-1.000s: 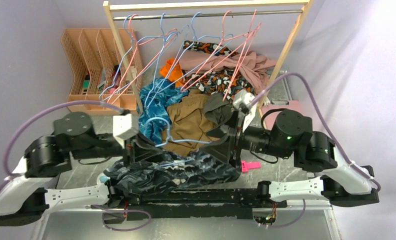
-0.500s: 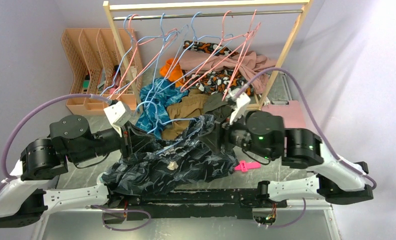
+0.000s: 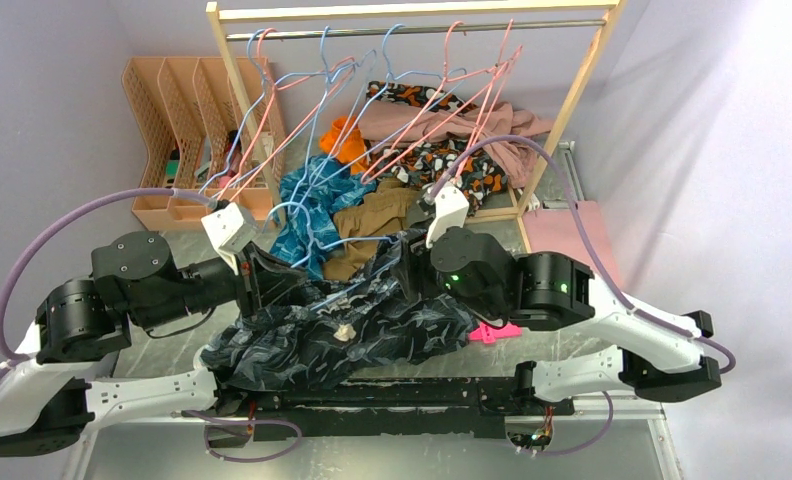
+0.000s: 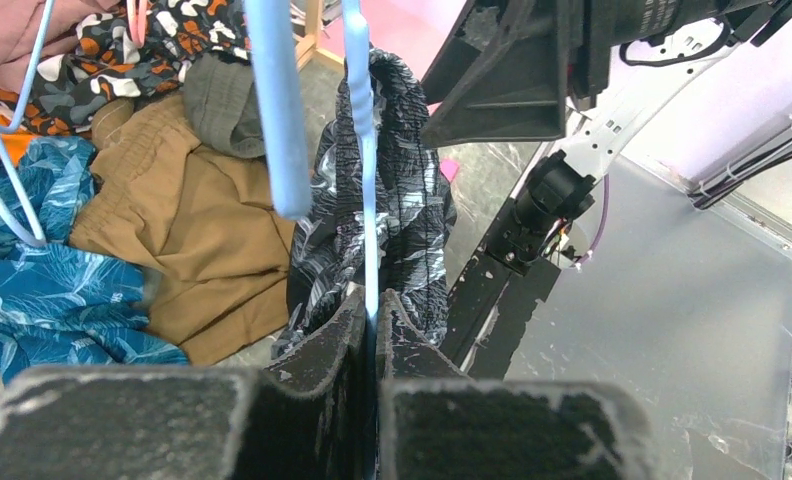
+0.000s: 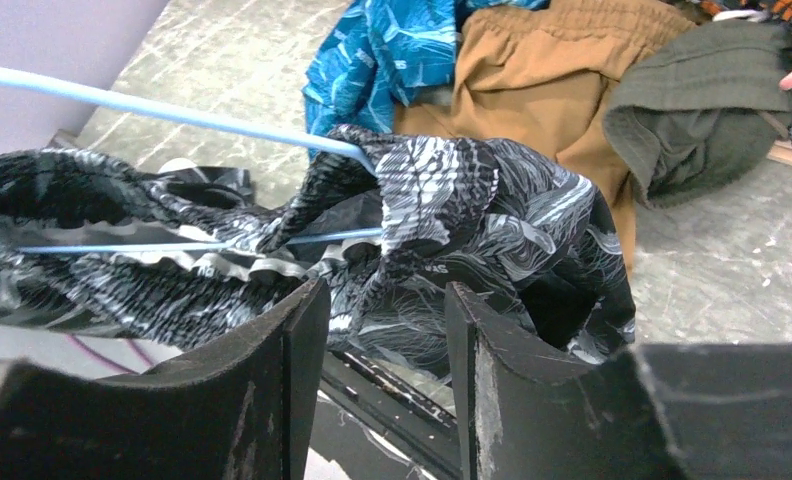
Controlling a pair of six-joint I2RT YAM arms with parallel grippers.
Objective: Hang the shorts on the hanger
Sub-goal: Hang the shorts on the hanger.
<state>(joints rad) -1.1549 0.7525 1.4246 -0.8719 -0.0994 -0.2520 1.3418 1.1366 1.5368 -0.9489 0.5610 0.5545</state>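
The shorts [image 3: 352, 335] drape over the far end of the hanger [image 4: 365, 180].
The left gripper [image 4: 375, 305] pinches the hanger's wire tight; the right gripper [image 5: 385, 300], fingers apart, sits at the hanger's draped end, perhaps brushing fabric.

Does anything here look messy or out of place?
Yes. The shorts sit bunched and lopsided on the blue hanger, most fabric sagging below it. Behind, other clothes lie heaped under the rack rather than hanging.

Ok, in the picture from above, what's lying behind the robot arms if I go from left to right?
Peach desk organizer → teal-blue garment → brown garment → pink flat board.
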